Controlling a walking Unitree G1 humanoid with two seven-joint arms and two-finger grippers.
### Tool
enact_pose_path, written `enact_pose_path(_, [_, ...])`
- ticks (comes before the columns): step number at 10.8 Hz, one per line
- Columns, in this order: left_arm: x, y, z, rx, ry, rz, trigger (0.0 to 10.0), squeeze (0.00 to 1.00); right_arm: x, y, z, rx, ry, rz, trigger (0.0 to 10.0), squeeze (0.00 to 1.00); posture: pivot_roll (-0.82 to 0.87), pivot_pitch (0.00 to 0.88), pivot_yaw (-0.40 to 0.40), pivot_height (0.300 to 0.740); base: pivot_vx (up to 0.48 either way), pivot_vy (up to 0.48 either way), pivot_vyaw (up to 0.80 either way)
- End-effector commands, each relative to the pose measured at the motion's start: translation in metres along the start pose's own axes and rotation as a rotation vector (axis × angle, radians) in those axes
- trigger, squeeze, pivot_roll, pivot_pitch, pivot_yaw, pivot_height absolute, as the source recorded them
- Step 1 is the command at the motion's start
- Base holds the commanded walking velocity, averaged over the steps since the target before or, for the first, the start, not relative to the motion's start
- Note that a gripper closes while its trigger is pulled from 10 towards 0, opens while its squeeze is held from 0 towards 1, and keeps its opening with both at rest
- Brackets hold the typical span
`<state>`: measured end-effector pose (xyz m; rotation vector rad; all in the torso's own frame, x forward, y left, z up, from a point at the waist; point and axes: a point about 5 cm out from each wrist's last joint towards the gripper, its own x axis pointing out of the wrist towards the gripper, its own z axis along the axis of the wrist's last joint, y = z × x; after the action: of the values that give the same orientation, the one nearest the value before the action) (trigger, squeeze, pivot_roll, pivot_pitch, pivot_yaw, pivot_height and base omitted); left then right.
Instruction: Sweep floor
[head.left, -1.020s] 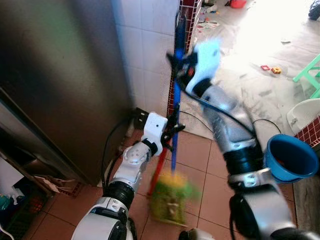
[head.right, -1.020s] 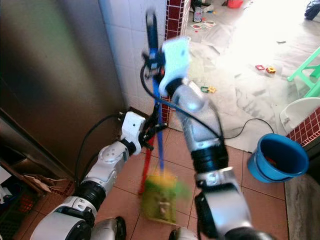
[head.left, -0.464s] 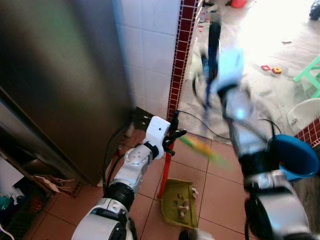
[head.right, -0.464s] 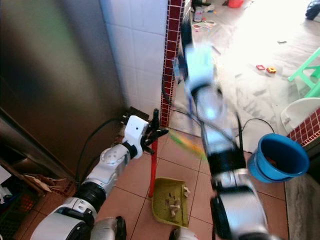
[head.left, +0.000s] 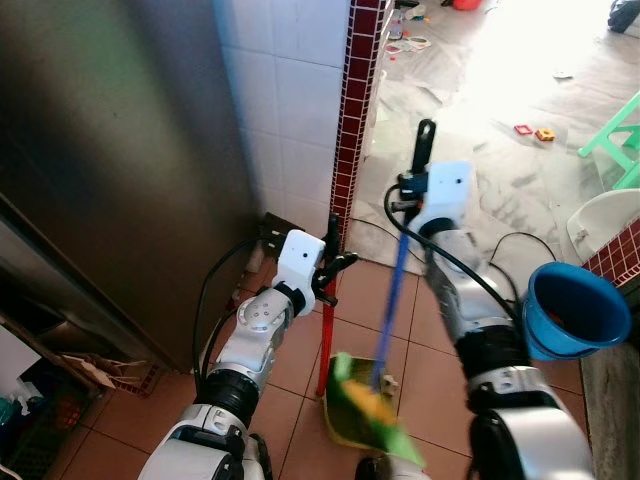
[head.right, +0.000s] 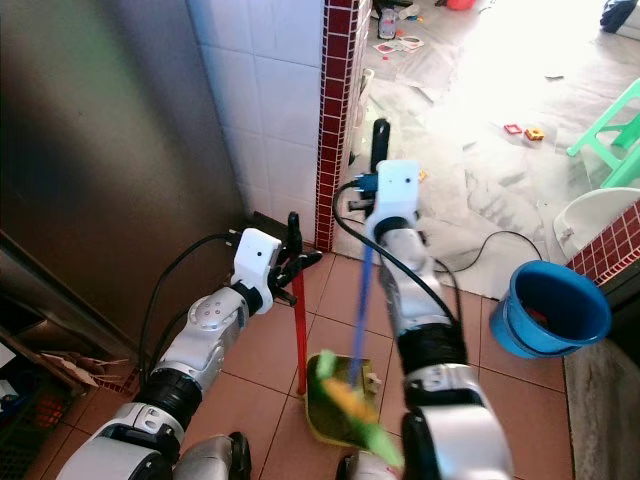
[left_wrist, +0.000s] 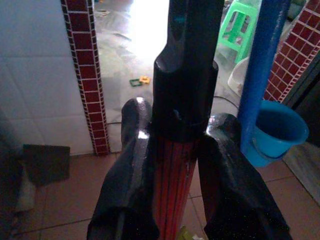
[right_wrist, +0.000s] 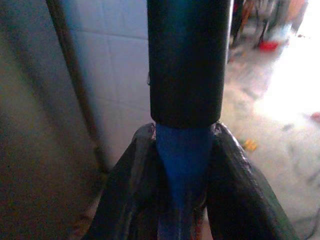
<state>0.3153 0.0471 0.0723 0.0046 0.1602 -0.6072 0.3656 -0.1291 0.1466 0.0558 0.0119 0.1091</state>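
Broom, blue-handled with green-yellow bristles (head.left: 372, 408), met the green plastic dustpan (head.left: 340, 425) at six o'clock: a gathering stroke, I judged. Left wrist: left gripper (left_wrist: 170, 165) clamped the dustpan's red handle (left_wrist: 172, 200). Right wrist: right gripper (right_wrist: 182, 165) clamped the broom's blue shaft (right_wrist: 182, 155). Next: drawing bristles inward.

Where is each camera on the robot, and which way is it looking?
Left eye: on the head, looking down at both arms, the dustpan and broom.
Right eye: beside it, same scene, including the blue bucket.
Left wrist: on the left arm, looking along its fingers clamped on the red dustpan handle.
Right wrist: on the right arm, looking along its fingers clamped on the blue broom handle.
Shared: left wrist and eyes show the bucket.
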Motion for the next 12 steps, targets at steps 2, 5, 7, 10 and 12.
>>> enact_pose_path(2, [0.001,-0.004,0.000,0.002,0.006,-0.003,10.0,0.00,0.009,0.018,0.039,0.098,-0.107,0.108,10.0,0.00,-0.07,0.066,-0.016,0.740,0.000,0.000,0.00])
enact_pose_path(5, [0.004,0.000,0.016,0.031,-0.054,0.019,10.0,0.00,0.005,0.033,0.102,-0.142,-0.393,0.289,10.0,0.00,-0.08,0.054,-0.013,0.740,0.000,0.000,0.00])
enact_pose_path(7, [0.006,-0.002,0.037,0.070,-0.120,0.003,10.0,0.00,0.004,0.022,0.125,-0.176,-0.492,0.233,10.0,0.00,-0.08,0.052,-0.012,0.740,0.000,0.000,0.00])
enact_pose_path(10, [0.002,0.003,0.052,0.159,-0.143,0.035,10.0,0.00,0.007,0.002,0.119,-0.229,-0.489,0.127,10.0,0.00,-0.07,0.050,-0.013,0.740,0.000,0.000,0.00])
enact_pose_path(12, [-0.005,0.006,0.033,0.138,-0.081,0.055,10.0,0.00,0.007,-0.010,0.103,-0.265,-0.443,0.052,10.0,0.00,-0.07,0.057,-0.014,0.740,0.000,0.000,0.00])
